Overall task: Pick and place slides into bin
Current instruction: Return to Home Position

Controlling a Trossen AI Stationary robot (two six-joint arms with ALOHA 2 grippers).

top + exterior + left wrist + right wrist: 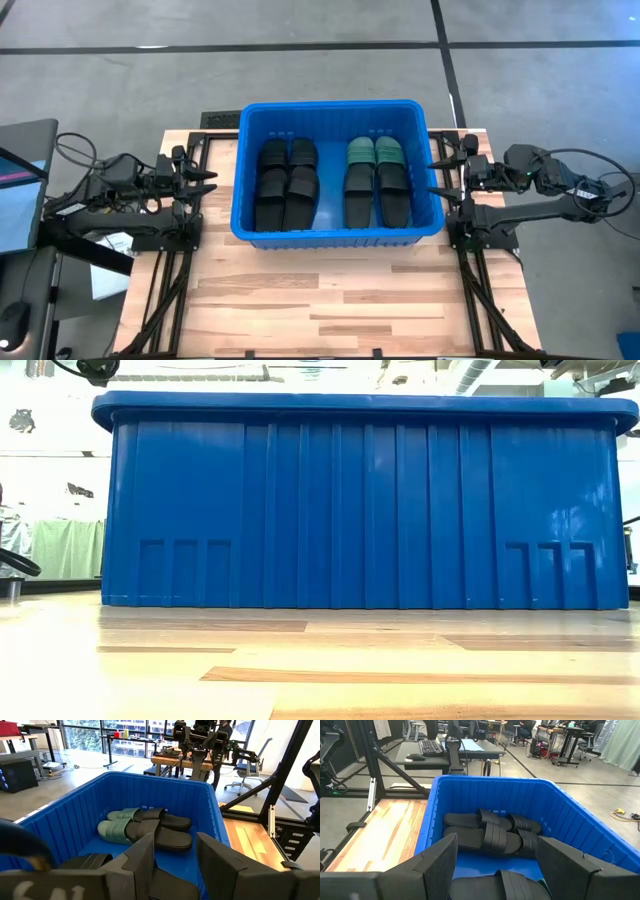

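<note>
The blue bin (pixel 335 106) stands on the wooden table at its far middle. In its left half lie several black slides (pixel 286 182). In its right half lie two pale teal-green slides (pixel 374 151) at the far end, and two black slides (pixel 377 197) overlap their near ends. All rest on the bin's floor or on each other. My left gripper (pixel 207 181) hovers open outside the bin's left wall. My right gripper (pixel 437 166) hovers open outside the right wall. Both are empty. The low view shows only the bin's near wall (pixel 360 500).
Bare wooden table (pixel 330 290) lies between the bin and the near edge. Black arm frames (pixel 170 235) (pixel 480 235) stand at both sides of the table. Beyond it are desks, chairs and other equipment on the room's floor.
</note>
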